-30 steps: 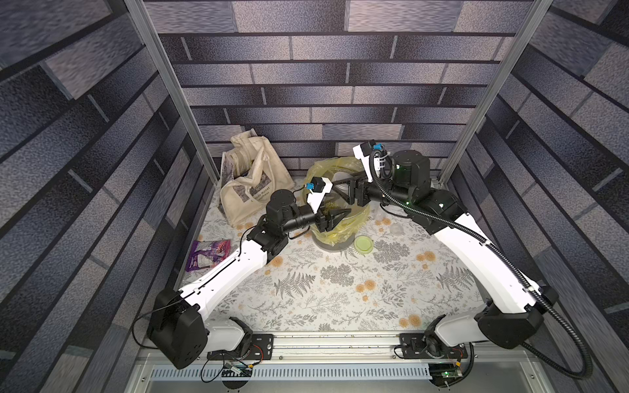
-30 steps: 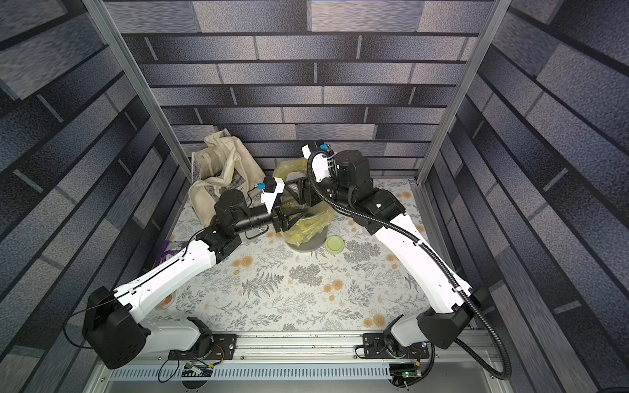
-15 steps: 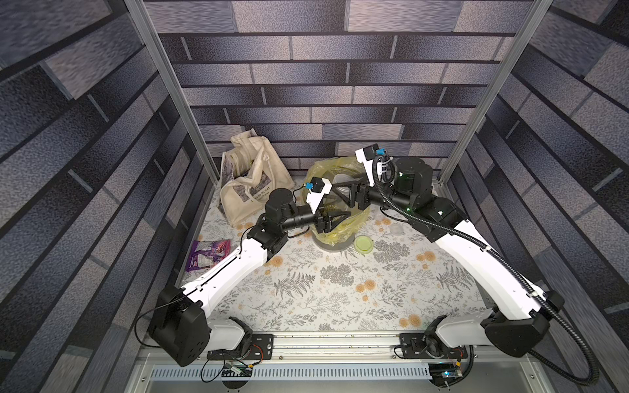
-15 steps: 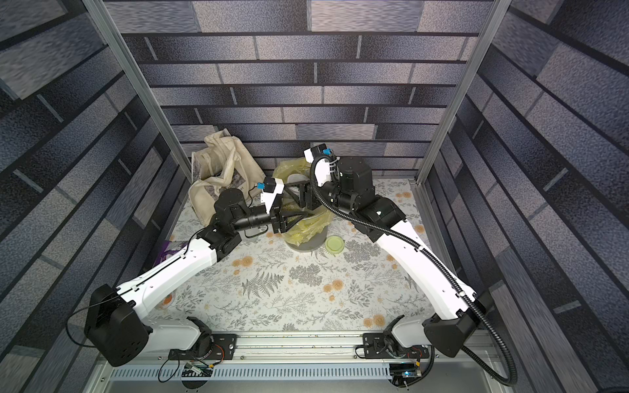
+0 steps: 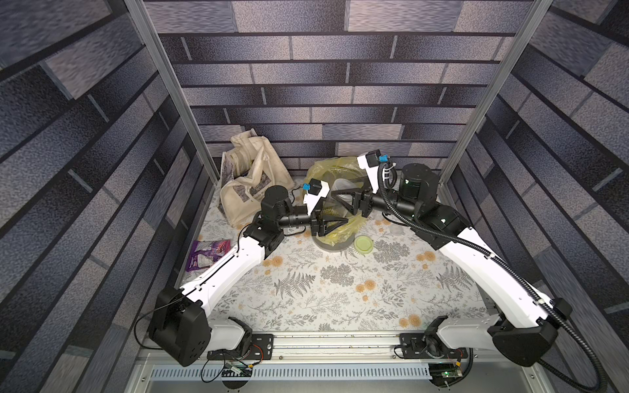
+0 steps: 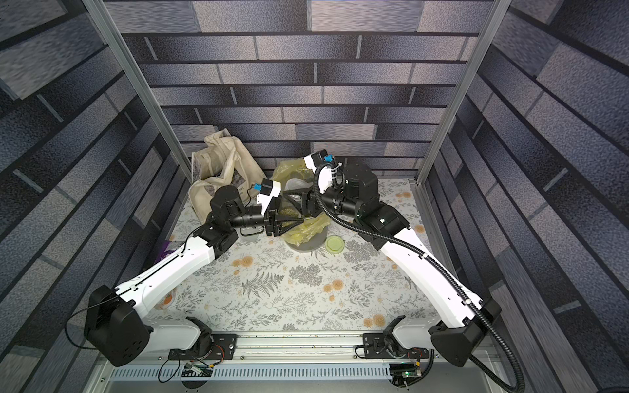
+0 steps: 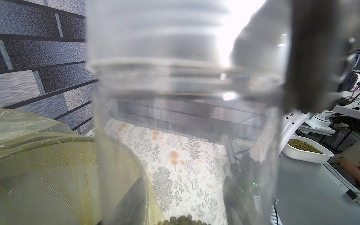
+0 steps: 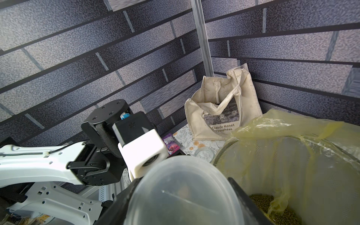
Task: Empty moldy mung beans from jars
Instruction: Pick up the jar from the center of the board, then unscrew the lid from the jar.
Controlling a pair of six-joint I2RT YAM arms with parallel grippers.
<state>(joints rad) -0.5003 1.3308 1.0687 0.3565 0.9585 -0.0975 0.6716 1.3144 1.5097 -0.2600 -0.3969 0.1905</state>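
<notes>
A: R gripper (image 5: pixel 342 202)?
B: Clenched on clear jar (image 8: pixel 185 194), held over bin (image 8: pixel 292 159).
A: L gripper (image 5: pixel 337 219)?
B: Right by jar; can't tell its grip.
A: Beans (image 8: pixel 276 208)?
B: Heaped at bin bottom.

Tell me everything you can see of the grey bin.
The bin is a round grey mesh basket, upright at the back of the flowered table, lined with a yellow plastic bag that spills over its rim. Olive mung beans lie in its bottom. A green lid lies beside its base; the right tool holds a clear jar over its mouth.
</notes>
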